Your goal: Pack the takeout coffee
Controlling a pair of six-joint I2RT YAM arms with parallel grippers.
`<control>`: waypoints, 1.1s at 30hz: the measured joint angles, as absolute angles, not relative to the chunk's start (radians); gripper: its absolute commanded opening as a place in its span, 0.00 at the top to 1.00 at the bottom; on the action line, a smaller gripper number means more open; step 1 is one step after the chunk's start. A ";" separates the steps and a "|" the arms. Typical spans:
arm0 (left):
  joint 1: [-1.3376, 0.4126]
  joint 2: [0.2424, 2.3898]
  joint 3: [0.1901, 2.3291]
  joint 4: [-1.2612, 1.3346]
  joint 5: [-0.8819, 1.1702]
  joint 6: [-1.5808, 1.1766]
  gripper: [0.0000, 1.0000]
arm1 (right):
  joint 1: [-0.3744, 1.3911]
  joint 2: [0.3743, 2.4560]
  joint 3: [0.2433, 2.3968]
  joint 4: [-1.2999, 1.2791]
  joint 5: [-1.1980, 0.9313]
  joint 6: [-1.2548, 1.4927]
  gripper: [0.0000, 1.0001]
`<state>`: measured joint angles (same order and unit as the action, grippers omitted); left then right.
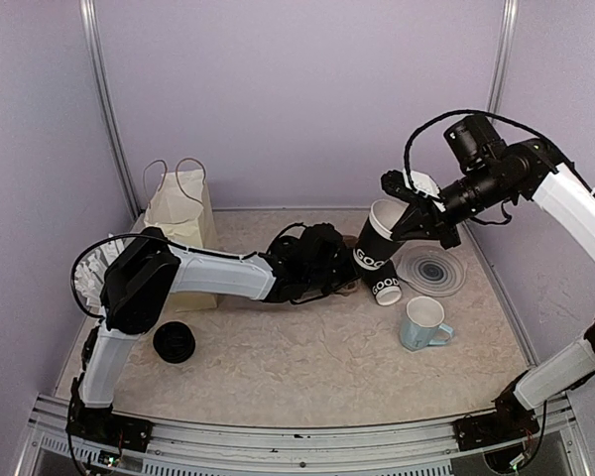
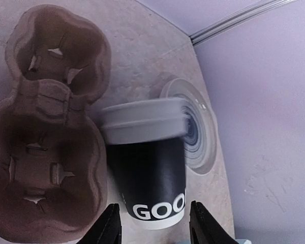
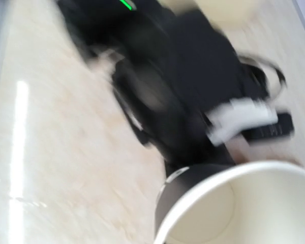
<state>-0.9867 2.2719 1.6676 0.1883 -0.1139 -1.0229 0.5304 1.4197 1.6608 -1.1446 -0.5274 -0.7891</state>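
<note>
My right gripper is shut on the rim of a black takeout coffee cup with white lettering and holds it tilted above the table, mouth up and no lid on it. Its white inside fills the lower right of the blurred right wrist view. A second black cup lies on the table just below it. My left gripper is open, with a black cup just beyond its fingertips. A brown cardboard cup carrier lies to the left of that cup. A black lid lies at the front left.
A light-blue mug stands at the front right. A round ringed plate lies behind it. A cream paper bag with handles stands at the back left, with a white fluted paper piece beside it. Lilac walls close the back and sides.
</note>
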 measured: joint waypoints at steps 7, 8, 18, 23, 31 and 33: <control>-1.002 2.234 1.591 0.186 -0.168 -0.958 0.53 | 0.542 1.423 1.626 -1.109 -0.554 -0.769 1.00; -1.008 2.226 1.591 0.187 -0.174 -0.949 0.53 | 0.542 1.431 1.626 -1.102 -0.552 -0.765 1.00; -1.036 2.117 1.539 0.160 -0.224 -0.884 0.32 | 0.540 1.431 1.642 -1.058 -0.514 -0.739 1.00; -1.037 1.994 1.448 0.032 -0.270 -0.840 0.27 | 0.541 1.429 1.634 -1.037 -0.522 -0.735 1.00; -1.037 1.760 1.291 -0.134 -0.343 -0.786 0.27 | 0.542 1.433 1.599 -1.040 -0.538 -0.751 1.00; -1.037 1.717 1.251 -0.157 -0.356 -0.780 0.26 | 0.542 1.439 1.597 -1.056 -0.534 -0.756 1.00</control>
<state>-1.0374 1.7168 1.2507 -0.1574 -0.3557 -0.7803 0.5415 1.4387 1.5970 -1.0561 -0.5343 -0.7559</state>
